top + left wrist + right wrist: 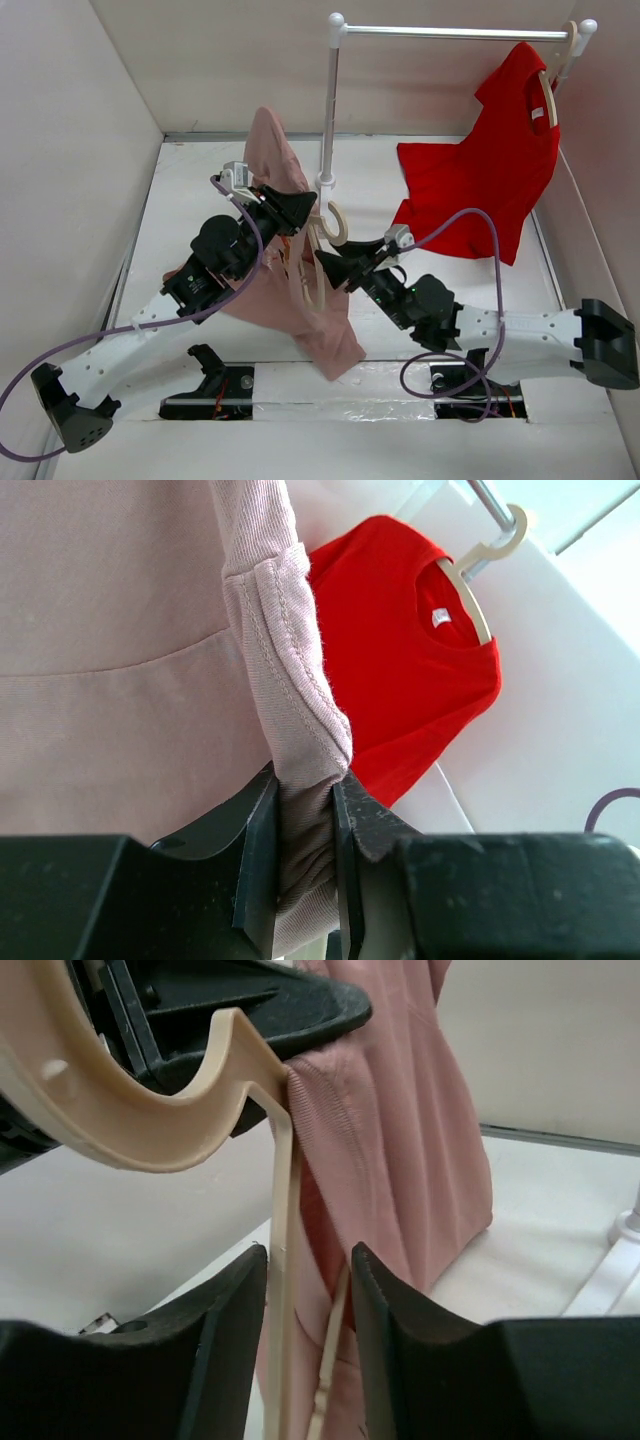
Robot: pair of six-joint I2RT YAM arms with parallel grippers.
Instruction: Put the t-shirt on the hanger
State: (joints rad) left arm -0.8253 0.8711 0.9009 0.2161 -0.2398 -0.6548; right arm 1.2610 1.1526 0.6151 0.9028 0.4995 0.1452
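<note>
From above, the pink t-shirt (268, 150) is held up over the white table (190, 180). It is bunched at the left claw (300, 212). The hanger (335, 225) sticks out of the t-shirt, next to the right claw (325, 268). In the left wrist view, the left claw is squeezed tight on a folded edge of the t-shirt. In the right wrist view, the right claw is loose. Its two fingers stand apart, with the hanger's thin bars in the gap and the t-shirt just behind.
</note>
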